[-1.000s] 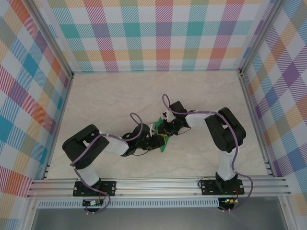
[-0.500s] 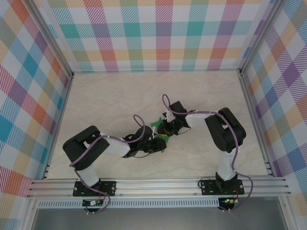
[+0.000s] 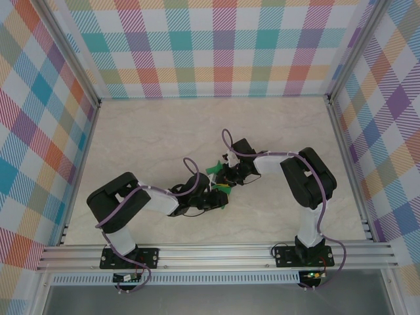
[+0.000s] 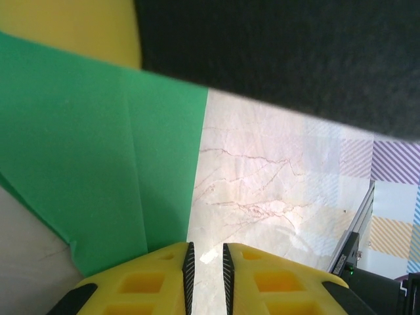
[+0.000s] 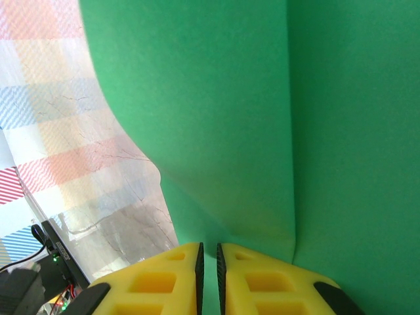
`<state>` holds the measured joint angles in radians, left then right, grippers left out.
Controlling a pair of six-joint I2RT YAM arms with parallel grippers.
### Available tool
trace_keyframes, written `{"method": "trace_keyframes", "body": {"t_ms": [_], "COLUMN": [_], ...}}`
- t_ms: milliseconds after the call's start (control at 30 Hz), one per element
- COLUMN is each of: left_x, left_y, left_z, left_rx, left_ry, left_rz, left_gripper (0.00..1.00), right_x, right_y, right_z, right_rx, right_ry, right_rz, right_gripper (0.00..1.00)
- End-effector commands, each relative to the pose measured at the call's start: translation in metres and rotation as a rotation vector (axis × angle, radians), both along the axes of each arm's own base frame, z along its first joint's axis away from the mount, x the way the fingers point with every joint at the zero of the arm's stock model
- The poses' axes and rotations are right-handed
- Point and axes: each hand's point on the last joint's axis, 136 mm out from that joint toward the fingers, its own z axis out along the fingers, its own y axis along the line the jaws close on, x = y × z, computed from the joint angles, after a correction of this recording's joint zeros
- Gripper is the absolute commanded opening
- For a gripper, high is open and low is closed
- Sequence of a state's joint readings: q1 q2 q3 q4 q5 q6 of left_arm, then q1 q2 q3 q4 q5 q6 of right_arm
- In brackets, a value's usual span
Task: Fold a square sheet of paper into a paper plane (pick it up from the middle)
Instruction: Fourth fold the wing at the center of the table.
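Note:
The square sheet of paper is bright green, creased and resting on the table at mid-table between the two arms. In the right wrist view the paper runs down into my right gripper, whose pads are shut on its lower edge, with green showing in the slit. My right gripper comes in from the right. My left gripper sits just below it. In the left wrist view the paper with its lengthwise crease lies beside the left finger, and my left gripper stands narrowly open with bare table showing between its pads.
The marble table is ringed by aluminium rails and plaid walls. The right arm's black body and a yellow finger hang close above the left wrist camera.
Over the first half second the left arm swung right and turned, and less green shows below the grippers. Since then nothing has visibly moved.

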<state>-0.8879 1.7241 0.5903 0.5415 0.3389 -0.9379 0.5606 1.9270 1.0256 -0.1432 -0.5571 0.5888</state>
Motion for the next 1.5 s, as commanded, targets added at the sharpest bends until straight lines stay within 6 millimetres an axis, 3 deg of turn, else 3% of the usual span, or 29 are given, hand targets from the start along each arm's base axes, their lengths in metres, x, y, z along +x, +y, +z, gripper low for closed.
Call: {"method": "trace_keyframes", "body": {"t_ms": [0,133,467,567,667,733,867,1000,1200,1467], "left_x": [-0.022,-0.021,-0.029,-0.031,-0.028,-0.021,0.004,0.032,0.068,0.114], "left_y": [-0.007,-0.004,0.002,-0.004,-0.005,0.007,0.059,0.104,0.092,0.063], "left_z": [0.011,0.013,-0.025,-0.017,0.009,0.029,0.065,0.075,0.07,0.039], "left_rx": [0.007,0.04,0.099,0.059,0.016,0.042,0.167,0.227,0.197,0.156], "left_ry": [0.008,-0.003,0.083,0.076,0.017,-0.054,-0.195,-0.192,-0.154,-0.066], "left_rz": [-0.084,-0.086,-0.069,-0.085,-0.088,-0.049,0.137,0.296,0.308,0.318], "left_gripper": [0.21,0.21,0.21,0.21,0.21,0.21,0.22,0.25,0.23,0.14], "right_x": [-0.015,-0.016,-0.016,-0.016,-0.017,-0.017,-0.016,-0.015,-0.013,-0.015], "right_y": [-0.019,-0.019,-0.02,-0.02,-0.021,-0.022,-0.023,-0.022,-0.019,-0.019], "right_z": [-0.023,-0.023,-0.025,-0.025,-0.025,-0.025,-0.023,-0.021,-0.018,-0.019], "right_rx": [-0.109,-0.11,-0.111,-0.111,-0.113,-0.118,-0.118,-0.109,-0.092,-0.092], "right_ry": [0.041,0.043,0.046,0.044,0.044,0.044,0.034,0.031,0.025,0.027], "right_rz": [-0.007,-0.009,-0.01,-0.011,-0.011,-0.016,-0.032,-0.036,-0.035,-0.033], "right_gripper": [0.17,0.17,0.17,0.17,0.17,0.17,0.17,0.17,0.16,0.15]}}
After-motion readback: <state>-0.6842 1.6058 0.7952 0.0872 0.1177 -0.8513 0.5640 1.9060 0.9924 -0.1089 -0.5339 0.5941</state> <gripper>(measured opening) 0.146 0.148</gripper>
